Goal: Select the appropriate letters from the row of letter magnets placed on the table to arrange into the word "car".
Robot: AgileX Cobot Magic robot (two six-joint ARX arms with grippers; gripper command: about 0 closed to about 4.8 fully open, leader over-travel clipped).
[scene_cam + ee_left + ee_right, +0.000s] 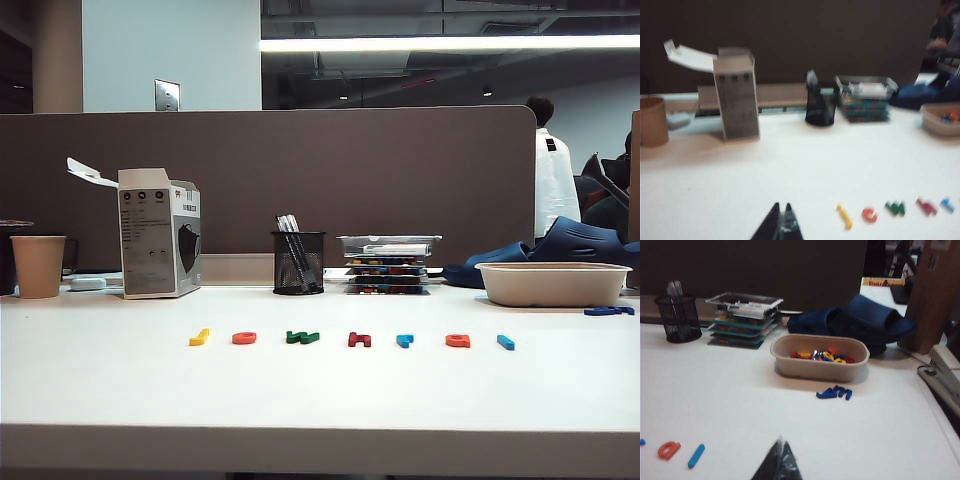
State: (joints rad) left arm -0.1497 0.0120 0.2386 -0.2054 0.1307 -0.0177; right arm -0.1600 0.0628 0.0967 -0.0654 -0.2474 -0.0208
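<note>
On the desk [320, 390] in the exterior view, the row [352, 339] lies untouched, with c [244, 338], r [404, 340] and a [458, 340] tiny, light, stiff and likely slippery, best pinched across their edges. In the left wrist view the left gripper [781, 219] hovers near the row's yellow end, jaws closed and empty. In the right wrist view the right gripper [781, 456] hangs near the a, jaws likewise closed on nothing.

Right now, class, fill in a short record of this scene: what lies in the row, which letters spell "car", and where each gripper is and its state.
row of letter magnets: seven, untouched on the table
c: orange-red, second from left
a: orange-red, sixth
r: light blue, fifth
left gripper: shut, empty, above the table near the yellow letter
right gripper: shut, empty, near the blue bar letter
</note>
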